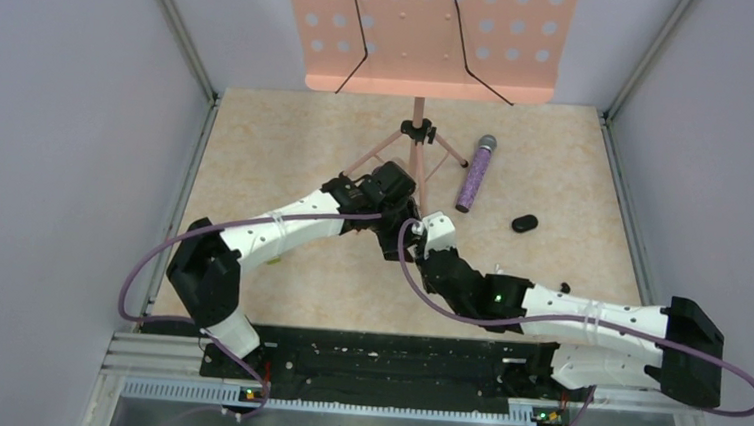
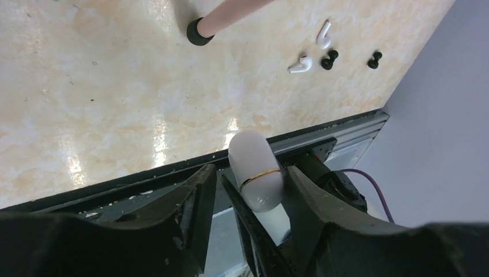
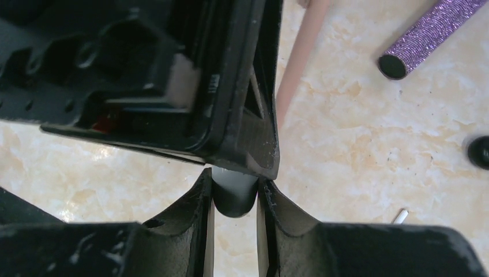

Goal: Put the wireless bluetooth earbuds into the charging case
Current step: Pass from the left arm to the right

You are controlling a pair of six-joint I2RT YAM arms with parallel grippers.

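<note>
Two white earbuds [image 2: 300, 64] [image 2: 324, 34] lie on the beige table near its front edge; a white tip of one earbud [image 3: 399, 216] shows in the right wrist view. The black oval charging case [image 1: 525, 223] rests alone on the table, behind the right arm. The grippers meet mid-table around a white capsule [image 2: 256, 167] with a thin gold band. My right gripper [image 3: 233, 184] is shut on its rounded end [image 3: 233, 199]. My left gripper [image 2: 249, 173] stands open; the capsule leans on its right finger [image 2: 305, 196], well clear of the left one.
An orange music stand [image 1: 425, 36] rises at the back, one tripod foot [image 2: 199, 32] close by. A glittery purple microphone [image 1: 475, 175] lies behind the case. Two small black earbuds [image 2: 330, 57] sit beside the white ones. Grey walls close in both sides; a black rail [image 1: 383, 359] edges the front.
</note>
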